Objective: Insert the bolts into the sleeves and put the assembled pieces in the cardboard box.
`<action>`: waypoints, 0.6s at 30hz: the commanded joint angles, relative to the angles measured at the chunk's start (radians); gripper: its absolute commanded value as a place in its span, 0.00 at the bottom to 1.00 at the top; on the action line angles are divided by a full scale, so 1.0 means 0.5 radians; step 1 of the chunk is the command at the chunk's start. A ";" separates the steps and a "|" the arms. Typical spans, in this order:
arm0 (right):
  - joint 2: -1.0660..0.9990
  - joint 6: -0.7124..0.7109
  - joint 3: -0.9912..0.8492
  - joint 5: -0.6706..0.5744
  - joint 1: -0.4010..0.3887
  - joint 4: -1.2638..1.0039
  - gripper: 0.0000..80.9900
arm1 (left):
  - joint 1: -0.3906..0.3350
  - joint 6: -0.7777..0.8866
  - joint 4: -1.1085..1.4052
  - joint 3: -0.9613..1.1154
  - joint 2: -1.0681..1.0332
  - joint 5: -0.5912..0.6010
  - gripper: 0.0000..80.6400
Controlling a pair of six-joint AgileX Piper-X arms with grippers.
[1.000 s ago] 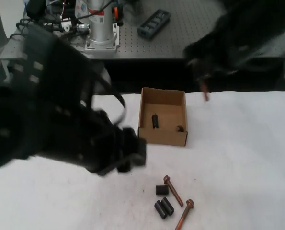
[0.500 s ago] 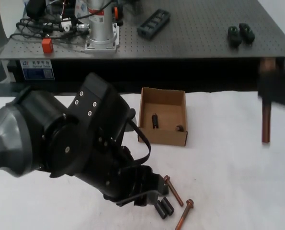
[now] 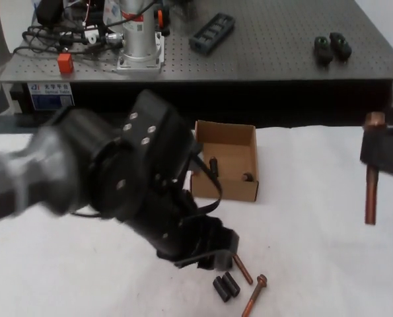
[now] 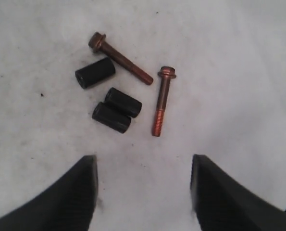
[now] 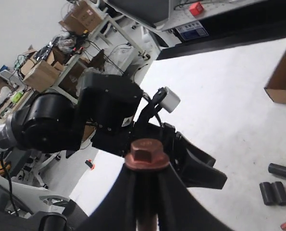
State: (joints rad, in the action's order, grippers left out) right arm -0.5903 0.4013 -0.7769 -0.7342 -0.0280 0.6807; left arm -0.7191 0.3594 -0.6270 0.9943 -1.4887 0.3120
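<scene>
Swung in closer, the left gripper [image 4: 143, 162] hangs spread above the black sleeves [image 4: 123, 102] while the right gripper [image 5: 146, 180] pinches a copper bolt [image 5: 145, 155], seemingly awaiting a sleeve

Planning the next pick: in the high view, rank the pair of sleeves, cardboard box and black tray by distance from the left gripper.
1. Pair of sleeves, on the cloth right beside the left gripper.
2. Cardboard box, farther back on the cloth.
3. Black tray, on the far bench.
</scene>
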 commanded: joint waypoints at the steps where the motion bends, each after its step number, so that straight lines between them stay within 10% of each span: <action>1: 0.044 0.005 -0.010 0.068 0.010 0.139 0.03 | -0.012 -0.151 -0.179 0.254 -0.251 -0.046 0.52; 18: 0.236 -0.221 -0.010 0.199 0.010 0.600 0.03 | -0.039 -1.019 -0.496 0.800 -0.800 -0.348 0.52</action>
State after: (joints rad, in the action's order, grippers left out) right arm -0.4811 0.3026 -0.7769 -0.6372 -0.0289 0.9767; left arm -0.7348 -0.0817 -0.8662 1.3789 -1.8905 0.1547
